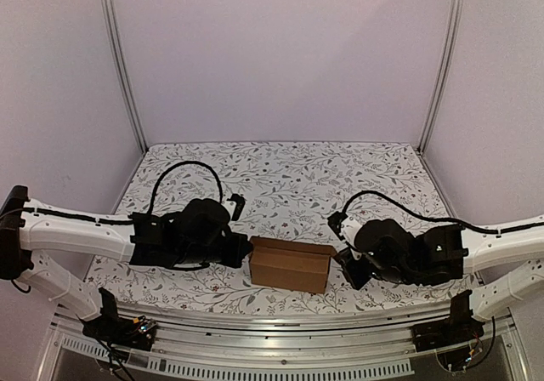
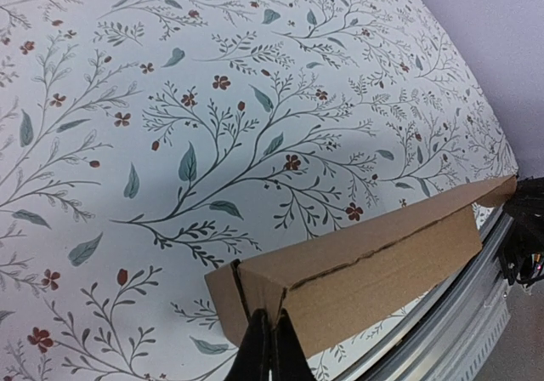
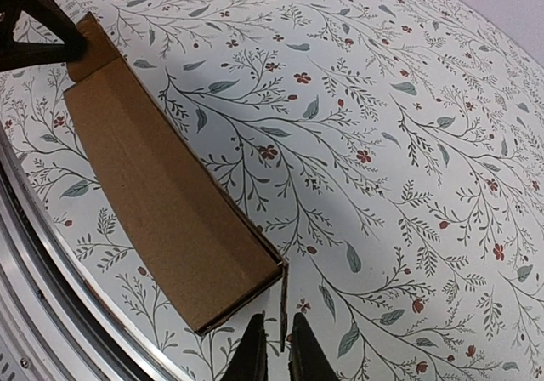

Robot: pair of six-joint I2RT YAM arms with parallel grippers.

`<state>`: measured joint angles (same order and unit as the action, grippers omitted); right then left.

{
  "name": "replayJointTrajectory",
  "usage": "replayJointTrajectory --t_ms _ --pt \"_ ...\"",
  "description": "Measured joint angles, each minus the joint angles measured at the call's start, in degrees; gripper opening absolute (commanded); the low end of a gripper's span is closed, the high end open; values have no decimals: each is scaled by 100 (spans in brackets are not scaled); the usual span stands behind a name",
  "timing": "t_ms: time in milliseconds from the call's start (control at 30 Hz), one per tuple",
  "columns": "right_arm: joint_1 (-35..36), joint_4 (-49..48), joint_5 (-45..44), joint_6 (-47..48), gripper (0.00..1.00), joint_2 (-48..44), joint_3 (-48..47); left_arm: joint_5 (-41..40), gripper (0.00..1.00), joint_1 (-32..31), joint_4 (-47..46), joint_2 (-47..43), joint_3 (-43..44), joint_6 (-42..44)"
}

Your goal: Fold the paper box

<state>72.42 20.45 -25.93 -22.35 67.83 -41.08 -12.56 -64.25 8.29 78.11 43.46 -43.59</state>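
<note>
The paper box (image 1: pixel 291 266) is a plain brown oblong carton lying on the floral tablecloth near the front edge, between both arms. My left gripper (image 1: pixel 245 252) is at its left end. In the left wrist view the gripper (image 2: pixel 272 345) is shut, its tips pressed against the seam of the end face of the box (image 2: pixel 382 258). My right gripper (image 1: pixel 347 264) is at the right end. In the right wrist view the box (image 3: pixel 161 202) has a thin end flap (image 3: pixel 283 304) standing edge-on between the fingers of that gripper (image 3: pixel 279 351), which stand narrowly apart with slim gaps either side.
A metal rail (image 1: pixel 280 330) runs along the table's near edge just in front of the box, also seen as a rail (image 2: pixel 459 330) in the left wrist view. Pale walls close off the back and sides. The floral cloth (image 1: pixel 289 177) stretches behind the box.
</note>
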Motion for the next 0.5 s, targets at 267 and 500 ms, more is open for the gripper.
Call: replayJointTrajectory --t_ms 267,500 --pt "0 146 76 9 0 125 -186 -9 0 -4 4 0 0 -4" --pt "0 260 103 -227 0 256 -332 -44 0 -20 42 -2 15 -28"
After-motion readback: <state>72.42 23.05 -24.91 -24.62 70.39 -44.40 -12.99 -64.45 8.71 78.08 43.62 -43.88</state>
